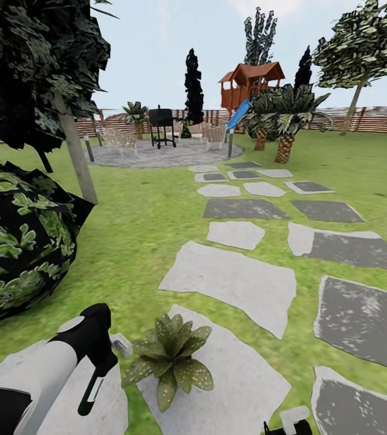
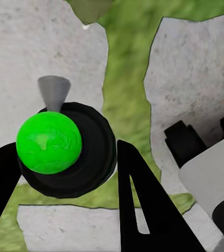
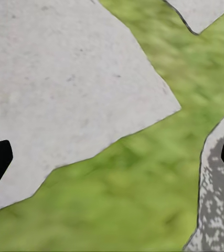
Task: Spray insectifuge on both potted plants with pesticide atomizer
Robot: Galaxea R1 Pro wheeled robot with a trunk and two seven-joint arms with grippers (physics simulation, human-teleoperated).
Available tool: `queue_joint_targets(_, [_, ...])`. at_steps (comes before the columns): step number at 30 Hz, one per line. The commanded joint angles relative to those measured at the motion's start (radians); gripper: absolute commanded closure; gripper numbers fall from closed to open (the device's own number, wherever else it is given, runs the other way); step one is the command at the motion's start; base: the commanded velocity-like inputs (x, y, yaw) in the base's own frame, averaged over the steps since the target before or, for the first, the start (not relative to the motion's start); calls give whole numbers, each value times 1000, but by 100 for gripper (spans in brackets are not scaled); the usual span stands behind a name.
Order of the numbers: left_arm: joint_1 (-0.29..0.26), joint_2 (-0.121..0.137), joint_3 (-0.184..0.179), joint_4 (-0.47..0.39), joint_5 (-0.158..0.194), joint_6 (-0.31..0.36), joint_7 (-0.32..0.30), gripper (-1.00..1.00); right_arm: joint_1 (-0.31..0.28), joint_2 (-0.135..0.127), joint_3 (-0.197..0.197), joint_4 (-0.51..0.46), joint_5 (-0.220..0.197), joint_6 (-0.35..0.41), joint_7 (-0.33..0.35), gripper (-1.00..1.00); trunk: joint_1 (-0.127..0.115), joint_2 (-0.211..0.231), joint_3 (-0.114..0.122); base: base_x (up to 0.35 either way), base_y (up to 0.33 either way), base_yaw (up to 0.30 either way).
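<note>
A potted plant [image 1: 169, 357] stands on a stepping stone [image 1: 230, 386] near the front, just right of the left gripper [image 1: 97, 377]. A bush [image 1: 18, 241] lies to the left on the lawn [image 1: 139, 229]. Stones lead back to the patio [image 1: 157, 154] (a grill [image 1: 162, 124] stands on it), with the fence [image 1: 369, 119] behind.

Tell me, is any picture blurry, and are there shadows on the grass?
Head view: sharp and evenly bright, with no cast shadow beside the potted plant on its stone. Right wrist view: the grass looks smeared and soft. Left wrist view: the close green ball is crisp, the ground slightly soft.
</note>
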Motion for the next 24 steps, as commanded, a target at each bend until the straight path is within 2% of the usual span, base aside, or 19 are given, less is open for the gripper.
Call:
queue_joint_targets(1, [0, 1, -3, -2, -6, 6, -10, 100, -1, 0, 8, 1, 7, 0, -10, -100, 0, 0, -1, 1, -29, 6])
queue_joint_targets(6, [0, 2, -2, -2, -5, 6, -10, 100, -1, 0, 8, 1, 7, 0, -10, -100, 0, 0, -1, 0, -28, 173])
queue_joint_targets(12, [0, 2, -2, -3, -5, 6, -10, 100, -1, 0, 8, 0, 8, -1, -10, -100, 0, 0, -1, -22, -236, 248])
queue_joint_targets(24, [0, 2, -2, -2, -5, 6, -9, 100, -1, 0, 8, 1, 7, 0, -10, -100, 0, 0, -1, -201, -231, 14])
